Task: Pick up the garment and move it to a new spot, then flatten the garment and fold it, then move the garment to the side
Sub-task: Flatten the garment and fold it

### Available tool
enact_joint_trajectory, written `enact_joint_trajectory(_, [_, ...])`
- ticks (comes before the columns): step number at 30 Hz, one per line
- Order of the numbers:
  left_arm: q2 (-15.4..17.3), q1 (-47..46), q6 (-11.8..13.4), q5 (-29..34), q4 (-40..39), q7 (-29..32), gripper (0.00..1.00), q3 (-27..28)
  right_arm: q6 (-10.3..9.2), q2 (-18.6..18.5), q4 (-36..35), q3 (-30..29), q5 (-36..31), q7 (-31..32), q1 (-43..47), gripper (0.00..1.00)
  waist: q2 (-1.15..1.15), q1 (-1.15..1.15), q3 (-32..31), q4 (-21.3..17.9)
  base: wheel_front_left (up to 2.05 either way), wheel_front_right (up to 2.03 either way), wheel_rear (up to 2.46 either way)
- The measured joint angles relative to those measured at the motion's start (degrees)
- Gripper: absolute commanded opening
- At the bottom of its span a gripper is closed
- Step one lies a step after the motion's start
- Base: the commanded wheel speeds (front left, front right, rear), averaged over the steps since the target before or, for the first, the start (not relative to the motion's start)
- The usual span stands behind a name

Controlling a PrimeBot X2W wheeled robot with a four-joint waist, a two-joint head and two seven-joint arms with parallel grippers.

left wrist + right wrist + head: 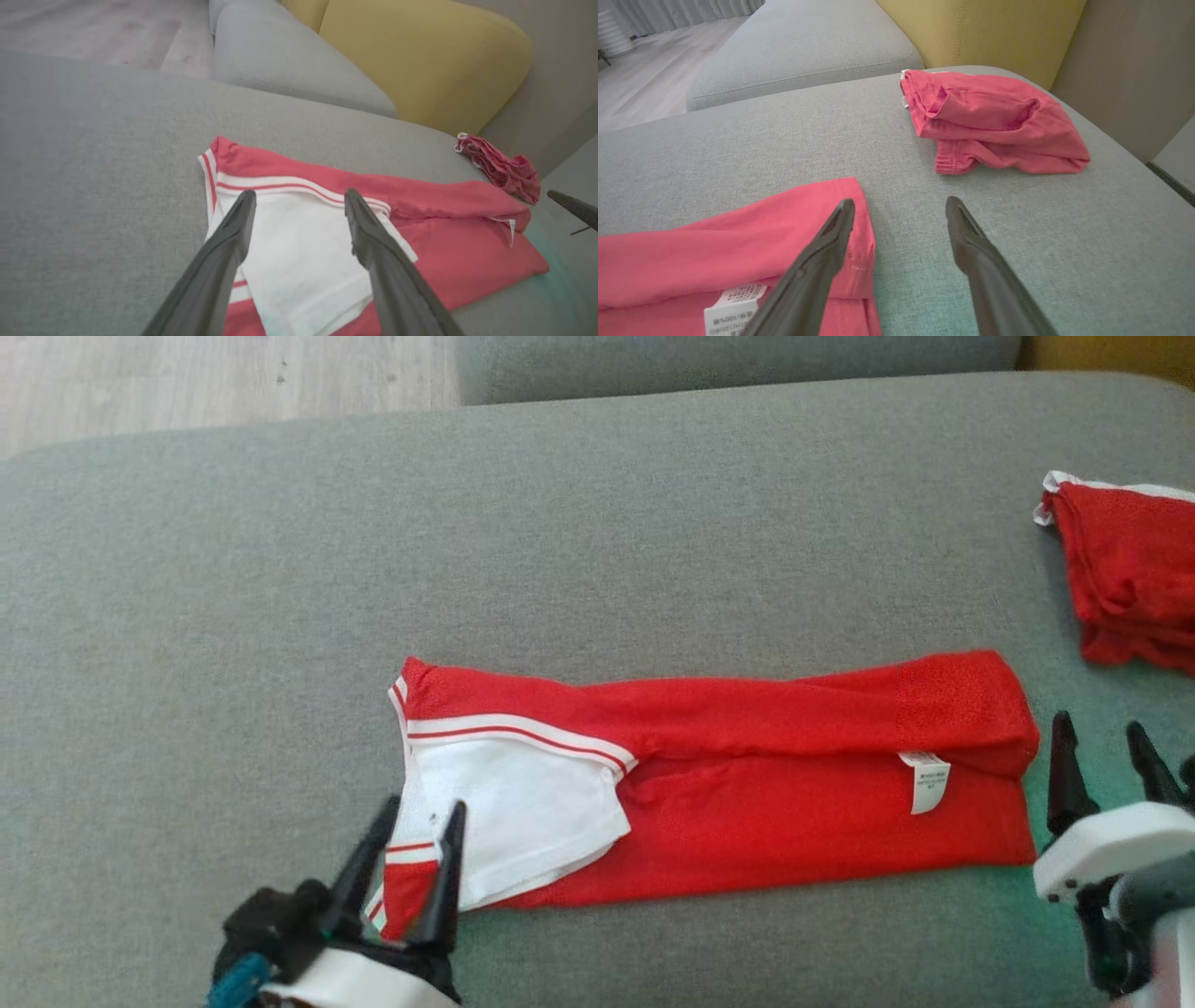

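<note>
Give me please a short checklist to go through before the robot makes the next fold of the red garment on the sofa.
1. Left tool open: ok, fingers apart over the garment's white panel.
2. Right tool open and holding nothing: ok, at the end with the label.
3. The garment lies as a long folded strip on the cushion: ok.
4. Left end tidy: not ok, the white panel lies askew.
5. Second red garment apart from the strip: ok.
6. Left tool touching the cloth: cannot tell.
</note>
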Motion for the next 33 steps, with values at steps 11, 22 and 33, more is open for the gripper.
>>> enact_joint_trajectory(11, [-0.23,-0.17,4.80,2.86,-1.05,-2.78,1.00,4.64,0.00,0.76,0.78,1.57,-1.68,1.83,-0.15,1.00,0.00,0.01,-0.17,0.95,0.00,0.00,0.00])
enact_joint_trajectory(22, [-0.30,-0.35,5.30,3.69,-1.03,-3.02,1.00,5.08,0.00,0.11,11.78,1.98,-3.11,3.43,-4.95,1.00,0.00,0.01,2.11,3.11,0.00,0.00,0.00])
enact_joint_trajectory(33, [-0.31,-0.32,5.73,4.19,-1.04,-3.27,1.00,5.70,0.00,0.66,15.41,3.70,-3.03,2.25,-6.78,0.00,0.00,0.01,1.13,2.19,0.00,0.00,0.00])
